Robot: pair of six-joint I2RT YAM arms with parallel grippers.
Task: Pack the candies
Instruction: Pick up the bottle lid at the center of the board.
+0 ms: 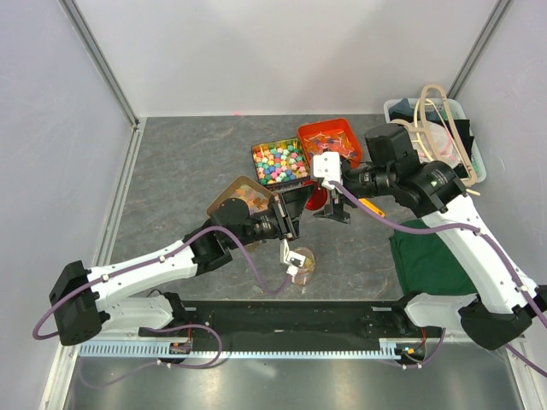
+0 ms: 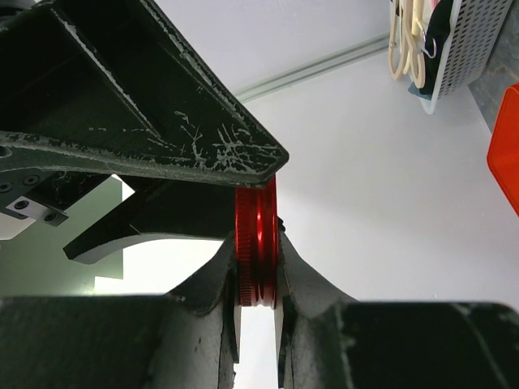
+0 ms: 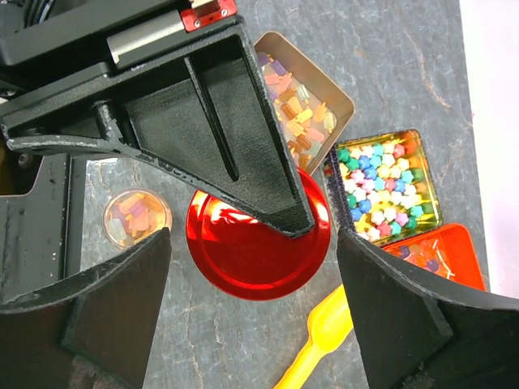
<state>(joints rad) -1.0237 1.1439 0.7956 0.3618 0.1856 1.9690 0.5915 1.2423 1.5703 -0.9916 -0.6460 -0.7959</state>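
Two robot arms are meeting over the middle of a grey table [image 1: 188, 171]. The left gripper [image 2: 259, 279] is pinching a red lid [image 2: 256, 243] by its ribbed rim, so its own wrist camera is seeing the lid only edge-on. The right gripper [image 3: 255, 304] is hanging just above, its fingers spread wide and gripping nothing. From there, the left arm's black finger is covering part of the lid's face. The candies [image 3: 302, 113], pale pastel pieces, are lying in a tan tray [image 3: 324, 81], about half of them hidden under the left gripper. More are sitting in a small clear jar [image 3: 136, 217] nearer the arms' bases. A tray of bright star-shaped candies [image 3: 385, 186] is sitting beside the tan tray, and a yellow scoop [image 3: 324, 332] is running out of frame.
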